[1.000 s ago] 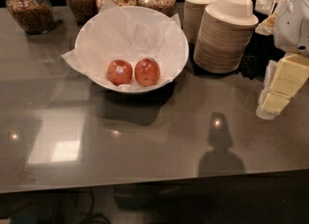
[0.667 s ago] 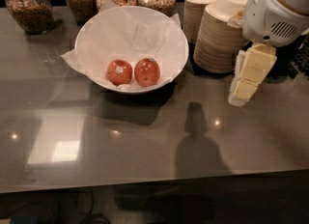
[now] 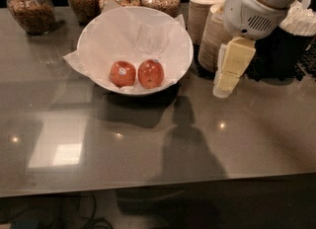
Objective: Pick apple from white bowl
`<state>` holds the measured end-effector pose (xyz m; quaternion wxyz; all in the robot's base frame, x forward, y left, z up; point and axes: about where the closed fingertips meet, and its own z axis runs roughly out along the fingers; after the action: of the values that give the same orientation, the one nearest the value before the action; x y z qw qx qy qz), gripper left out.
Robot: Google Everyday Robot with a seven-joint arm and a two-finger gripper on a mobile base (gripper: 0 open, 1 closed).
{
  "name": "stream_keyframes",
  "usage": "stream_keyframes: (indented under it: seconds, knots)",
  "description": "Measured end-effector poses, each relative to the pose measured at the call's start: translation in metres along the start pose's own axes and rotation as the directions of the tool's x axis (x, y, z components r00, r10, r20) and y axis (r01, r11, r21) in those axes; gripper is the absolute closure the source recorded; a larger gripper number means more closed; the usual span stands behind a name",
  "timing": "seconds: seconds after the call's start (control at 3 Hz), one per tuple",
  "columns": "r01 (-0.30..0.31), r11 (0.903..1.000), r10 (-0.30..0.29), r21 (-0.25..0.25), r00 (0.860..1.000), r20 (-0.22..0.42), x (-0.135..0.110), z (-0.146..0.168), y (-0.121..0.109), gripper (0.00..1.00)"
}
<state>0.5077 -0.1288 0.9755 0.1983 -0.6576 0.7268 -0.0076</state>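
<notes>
The white bowl (image 3: 103, 35) with a crinkled paper liner stands at the back middle of the grey table. Two apples lie in its front. The apple (image 3: 151, 73), red-orange, a little taller, with a tiny bluish sticker, is the right one. A smaller red apple (image 3: 122, 73) with a pale sticker lies touching it on the left. My gripper (image 3: 224, 82), with cream-coloured fingers, hangs from the white arm at the upper right, to the right of the bowl and above the table, clear of both apples.
Two stacks of small beige disposable bowls (image 3: 210, 13) stand right behind the gripper. Several glass jars (image 3: 32, 8) of grain line the back edge. A dark holder (image 3: 286, 50) with white items stands at the far right.
The arm has moved left, toward the bowl, and its shadow on the table has moved left with it. The apples and the bowl have not moved.
</notes>
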Motion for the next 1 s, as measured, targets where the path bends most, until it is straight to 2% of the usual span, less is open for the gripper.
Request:
stream_keyframes:
  seconds: [0.33,0.67,1.0]
  knots:
    - [0.000,1.0000,0.000,0.000,1.000,0.000,0.000,0.000,0.000,0.00]
    - [0.005,0.9998,-0.007,0.019,0.996,0.089,-0.027,0.019,-0.024,0.00]
    - [0.002,0.9997,-0.007,0.025,0.980,0.200,-0.058,0.037,-0.055,0.00]
